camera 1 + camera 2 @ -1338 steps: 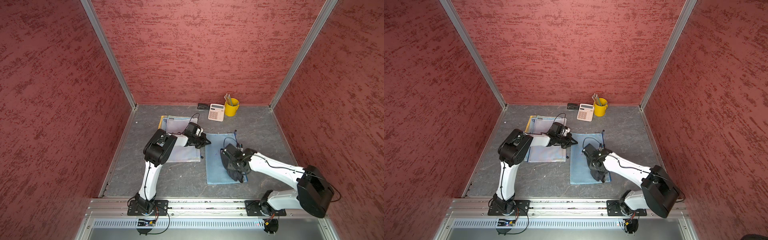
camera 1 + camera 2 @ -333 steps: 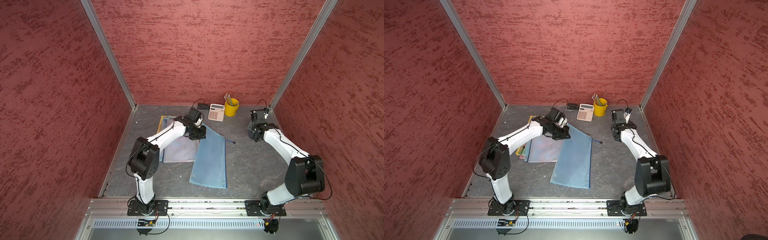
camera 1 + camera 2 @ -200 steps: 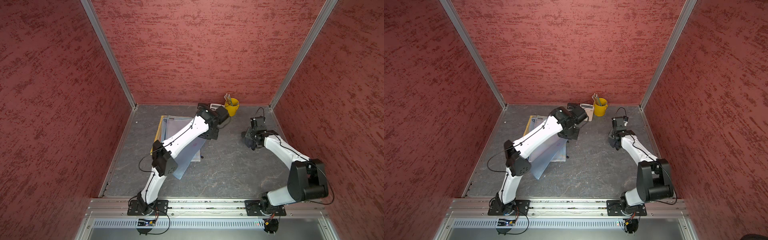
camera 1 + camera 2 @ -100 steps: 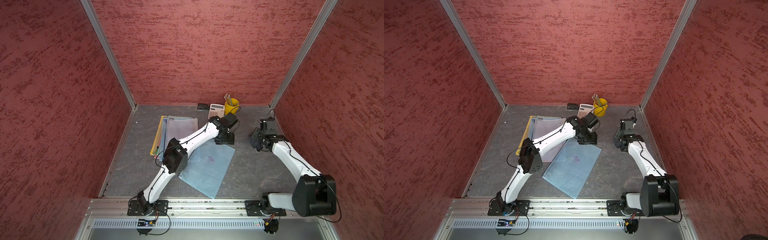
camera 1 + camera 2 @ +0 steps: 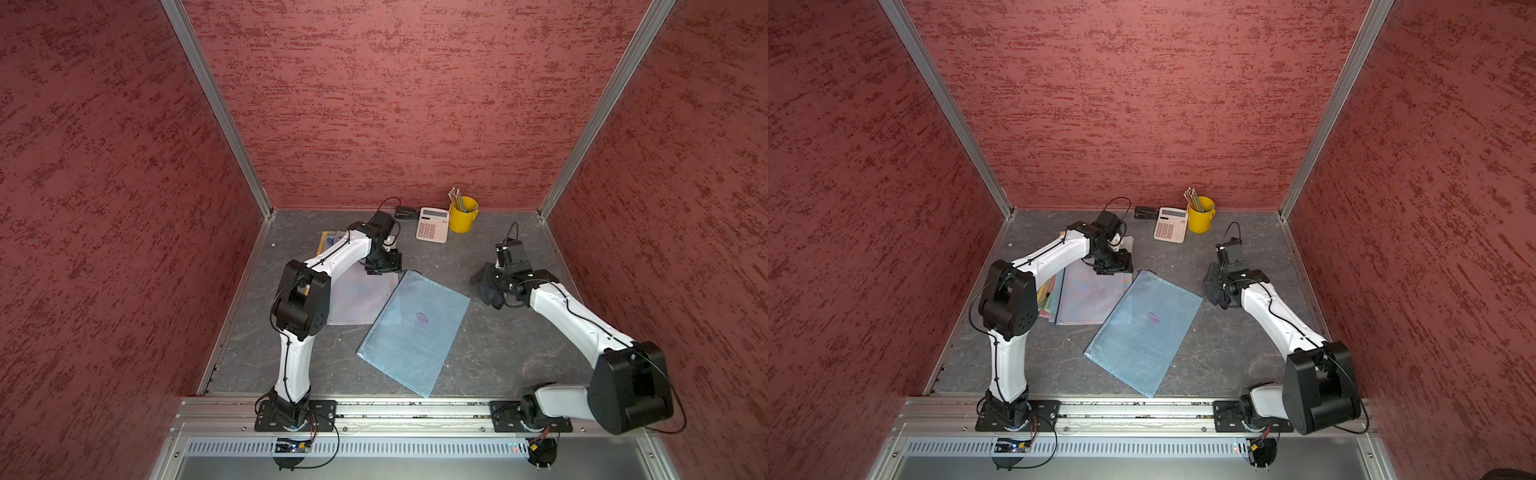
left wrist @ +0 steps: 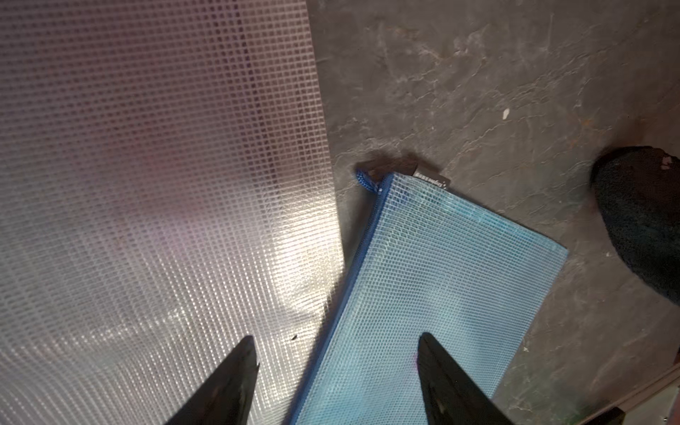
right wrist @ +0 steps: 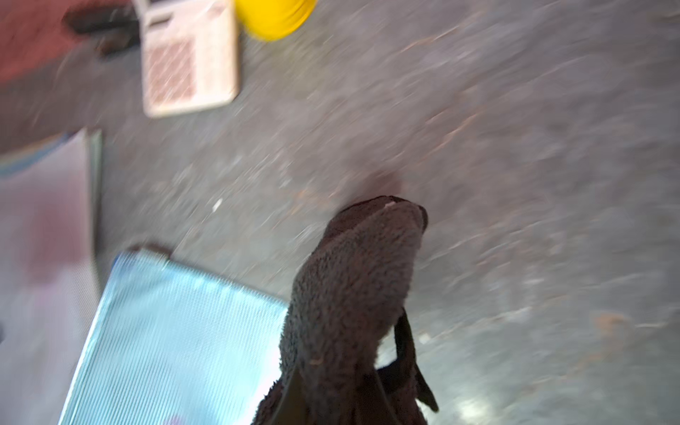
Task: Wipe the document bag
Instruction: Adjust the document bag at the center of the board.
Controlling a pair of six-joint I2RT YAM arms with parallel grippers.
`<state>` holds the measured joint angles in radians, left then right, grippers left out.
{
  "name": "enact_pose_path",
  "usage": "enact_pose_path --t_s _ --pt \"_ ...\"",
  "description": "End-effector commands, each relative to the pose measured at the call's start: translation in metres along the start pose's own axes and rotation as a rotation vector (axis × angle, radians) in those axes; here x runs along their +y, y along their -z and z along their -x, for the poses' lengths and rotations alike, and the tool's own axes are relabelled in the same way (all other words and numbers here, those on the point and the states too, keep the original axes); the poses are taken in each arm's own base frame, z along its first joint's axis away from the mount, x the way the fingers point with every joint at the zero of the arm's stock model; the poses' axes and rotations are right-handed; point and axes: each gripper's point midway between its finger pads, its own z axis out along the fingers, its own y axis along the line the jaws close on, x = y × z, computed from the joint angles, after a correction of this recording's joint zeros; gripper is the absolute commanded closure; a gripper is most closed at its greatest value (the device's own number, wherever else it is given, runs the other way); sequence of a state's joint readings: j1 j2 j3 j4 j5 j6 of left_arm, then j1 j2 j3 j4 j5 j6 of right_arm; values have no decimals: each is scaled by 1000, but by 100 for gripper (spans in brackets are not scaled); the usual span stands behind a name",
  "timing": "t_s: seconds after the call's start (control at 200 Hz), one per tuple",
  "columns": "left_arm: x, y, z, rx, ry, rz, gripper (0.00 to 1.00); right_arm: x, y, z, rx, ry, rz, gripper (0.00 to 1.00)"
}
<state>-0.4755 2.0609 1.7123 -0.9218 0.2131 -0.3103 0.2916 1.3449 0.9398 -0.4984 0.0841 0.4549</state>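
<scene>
Grey, stone-patterned tabletop [image 5: 498, 353] enclosed by red textured walls [image 5: 395, 104] is seen in both top views. The flat blue mesh zip document bag [image 5: 415, 340] is laid near the centre of the frame, its long axis slanted from upper right to lower left. A small purple smear [image 5: 422, 316] is visible on its upper half. The dark fleecy cloth [image 5: 492, 297] is clamped in the right gripper [image 5: 489, 286], whose jaws are closed tight on the fabric, just right of the bag's upper right corner; whether cloth and bag touch cannot be told. The smear is thus placed down and to the left of the cloth, and the right arm is judged the nearer one for wiping. The left gripper [image 6: 336, 336] is held over the bag's top corner, beside a translucent white mesh folder [image 5: 357, 299], with jaws spread wide and nothing between them.
</scene>
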Motion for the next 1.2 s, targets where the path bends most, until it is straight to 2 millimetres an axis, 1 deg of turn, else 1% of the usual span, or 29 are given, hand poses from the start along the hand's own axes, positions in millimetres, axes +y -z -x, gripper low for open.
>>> enact_pose_path --t_s 0.0,0.055,0.08,0.11,0.21,0.301,0.356,0.381,0.471,0.601,0.676,0.731,0.806,0.852,0.872,0.932,0.967,1.032,1.062,1.067,1.092,1.137,1.172,1.192 --pt "-17 -20 -4 22 -105 -55 29 37 7 -26 87 4 110 100" --pt "-15 -31 -10 56 -99 -58 28 50 4 -48 143 -5 178 100" --pt "-14 -34 -12 66 -99 -63 28 52 1 -58 162 -6 194 100" --pt "-15 -38 -15 76 -102 -72 28 51 -4 -69 184 -11 198 100" --pt "-20 -44 -22 89 -112 -128 28 42 -21 -94 238 -17 181 100" --pt "-21 -53 -33 125 -143 -132 28 35 -36 -110 282 -8 159 100" --pt "-22 -58 -38 155 -155 -138 29 35 -40 -114 293 -6 164 100" --pt "-22 -60 -40 167 -153 -139 29 33 -47 -122 318 -3 152 100" --pt "-27 -63 -45 179 -159 -167 32 33 -56 -130 348 -6 157 100" --pt "-38 -62 -51 196 -177 -212 42 40 -63 -136 373 -14 190 100" --pt "-44 -60 -52 200 -169 -246 51 40 -65 -136 373 -17 191 100" --pt "-48 -57 -52 199 -160 -270 59 41 -66 -136 372 -19 193 100" --pt "-50 -53 -49 188 -147 -285 74 39 -67 -138 372 -21 187 100" --pt "-51 -51 -48 182 -133 -292 83 37 -67 -137 367 -19 176 100" --pt "-52 -49 -47 179 -128 -299 86 36 -66 -136 362 -17 173 100" --pt "-53 -45 -44 166 -101 -315 89 32 -64 -127 331 3 142 100" --pt "-55 -42 -41 153 -82 -327 92 32 -60 -118 303 30 128 100" --pt "-55 -39 -38 138 -18 -333 96 32 -51 -97 249 93 99 100" --pt "-56 -38 -36 127 10 -344 97 34 -46 -84 218 127 91 98" --pt "-56 -38 -36 125 16 -345 97 37 -44 -79 207 133 94 97" --pt "-58 -37 -34 114 44 -358 99 38 -38 -70 184 160 90 96" --pt "-61 -35 -30 86 100 -380 100 47 -27 -50 137 204 100 94" --pt "-63 -36 -29 71 150 -397 100 56 -21 -40 116 239 119 92" --pt "-63 -36 -29 64 178 -408 100 65 -9 -30 81 259 151 91"
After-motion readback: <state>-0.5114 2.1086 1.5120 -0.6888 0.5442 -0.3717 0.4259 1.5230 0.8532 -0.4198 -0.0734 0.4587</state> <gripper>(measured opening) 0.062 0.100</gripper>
